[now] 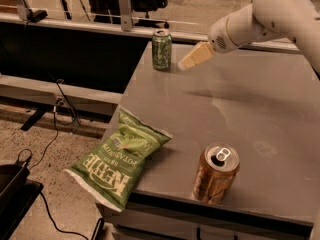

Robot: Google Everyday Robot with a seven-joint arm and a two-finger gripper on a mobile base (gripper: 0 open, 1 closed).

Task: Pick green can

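The green can (pixel 161 49) stands upright at the far left corner of the grey table (pixel 260 104). It is green with pale patterning and a silver top rim. My gripper (pixel 186 63) comes in from the upper right on a white arm (pixel 270 14). Its cream-coloured tip is just right of the can, at about the can's height, and apart from it. Nothing is in the gripper.
A copper-brown can (pixel 215 173) stands near the table's front edge. A flat green chip bag (pixel 120 156) lies over the front left corner, partly overhanging. Cables and a dark object lie on the floor to the left. A rail and chair stand behind the table.
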